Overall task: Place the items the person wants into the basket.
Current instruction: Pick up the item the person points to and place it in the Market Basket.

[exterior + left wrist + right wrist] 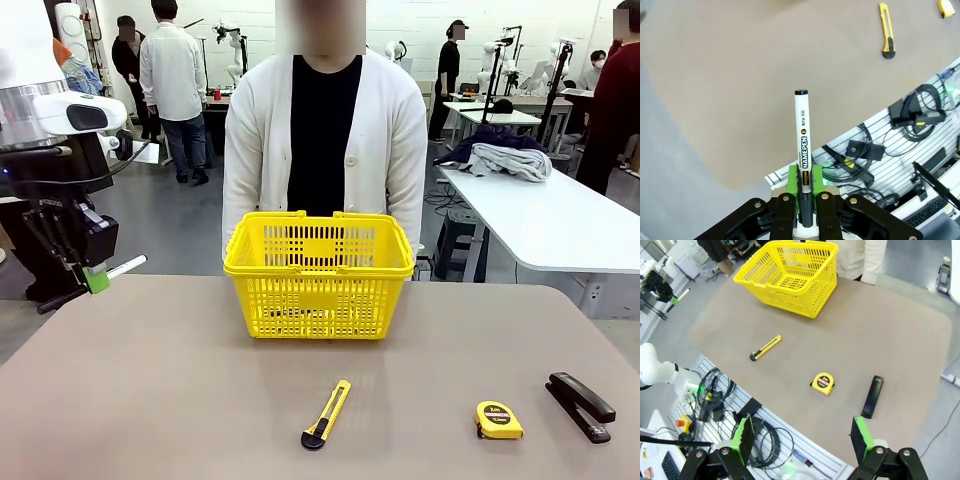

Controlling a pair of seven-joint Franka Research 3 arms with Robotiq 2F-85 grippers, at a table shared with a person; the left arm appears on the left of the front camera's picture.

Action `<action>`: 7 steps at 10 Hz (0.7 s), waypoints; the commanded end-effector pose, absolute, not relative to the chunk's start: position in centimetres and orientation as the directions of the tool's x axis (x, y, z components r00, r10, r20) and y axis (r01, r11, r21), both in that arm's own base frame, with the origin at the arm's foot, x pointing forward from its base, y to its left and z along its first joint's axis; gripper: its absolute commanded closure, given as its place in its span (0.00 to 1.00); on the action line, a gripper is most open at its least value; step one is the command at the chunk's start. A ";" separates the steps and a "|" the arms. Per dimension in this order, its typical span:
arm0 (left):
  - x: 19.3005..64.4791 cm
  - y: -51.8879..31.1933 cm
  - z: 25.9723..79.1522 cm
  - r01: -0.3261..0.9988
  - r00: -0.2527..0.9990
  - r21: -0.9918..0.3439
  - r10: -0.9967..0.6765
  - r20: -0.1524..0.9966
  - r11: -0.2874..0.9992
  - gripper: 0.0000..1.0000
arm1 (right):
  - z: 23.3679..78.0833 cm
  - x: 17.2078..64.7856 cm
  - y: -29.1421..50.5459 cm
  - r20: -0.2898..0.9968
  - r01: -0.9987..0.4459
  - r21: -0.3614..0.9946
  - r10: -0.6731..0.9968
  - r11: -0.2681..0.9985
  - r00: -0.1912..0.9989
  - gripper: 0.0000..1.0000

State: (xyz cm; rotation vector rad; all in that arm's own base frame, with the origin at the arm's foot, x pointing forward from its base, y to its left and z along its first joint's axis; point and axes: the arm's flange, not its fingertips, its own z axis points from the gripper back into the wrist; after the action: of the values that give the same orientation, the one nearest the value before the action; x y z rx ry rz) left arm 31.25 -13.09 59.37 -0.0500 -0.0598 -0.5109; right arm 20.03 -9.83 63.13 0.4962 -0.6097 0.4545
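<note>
My left claw [97,278] hangs off the worktop's [150,400] left edge, its green pads [793,181] clamped on the marker [802,135]. The white barrel, printed NAMEPEN, juts forward, while its dark lower end sticks out past the pads on the other side. From the front, the marker's white barrel and dark end poke out on either side of the claw. My right claw [802,437] hovers over the near edge with its 2 fingers wide apart and nothing between them. The yellow basket [318,270] stands at the far middle of the worktop, just in front of the person [322,130] in the white cardigan, whose hands are hidden behind it. Through the lattice I cannot make out what lies on its floor. On the near side the tape measure [498,420] lies between the utility knife [327,413] and the stapler [580,405], all 3 apart. In my left wrist view the tape measure is cut off at the top corner.
</note>
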 end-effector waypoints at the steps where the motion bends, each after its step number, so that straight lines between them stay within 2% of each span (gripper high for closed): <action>1: 35.9 -17.2 61.9 0.696 0.712 0.101 -0.702 0.036 0.711 0.88 | 63.0 20.1 -9.7 0.637 -0.547 0.310 0.257 0.778 0.727 0.00; 2: 40.2 -19.3 62.8 0.771 0.633 0.124 -0.773 -0.039 0.625 0.88 | 63.0 20.1 -9.7 0.637 -0.547 0.310 0.257 0.778 0.727 0.00; 3: 44.1 -21.4 63.6 0.824 0.563 0.116 -0.824 -0.064 0.554 0.88 | 63.0 20.1 -9.7 0.637 -0.547 0.310 0.257 0.778 0.727 0.00; 6: 53.9 -29.3 63.8 0.929 0.362 0.096 -0.932 -0.033 0.358 0.88 | 63.0 20.1 -9.7 0.637 -0.547 0.310 0.257 0.778 0.727 0.00; 7: 56.3 -31.3 63.4 0.941 0.330 0.091 -0.944 -0.031 0.326 0.88 | 63.0 20.1 -9.7 0.637 -0.547 0.310 0.257 0.778 0.727 0.00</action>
State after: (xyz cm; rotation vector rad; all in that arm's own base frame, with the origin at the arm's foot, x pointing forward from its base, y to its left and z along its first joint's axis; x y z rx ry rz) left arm 53.86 -29.42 60.97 0.0840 -0.0569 -1.1833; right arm 20.01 -9.84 63.14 0.4960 -0.6101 0.4543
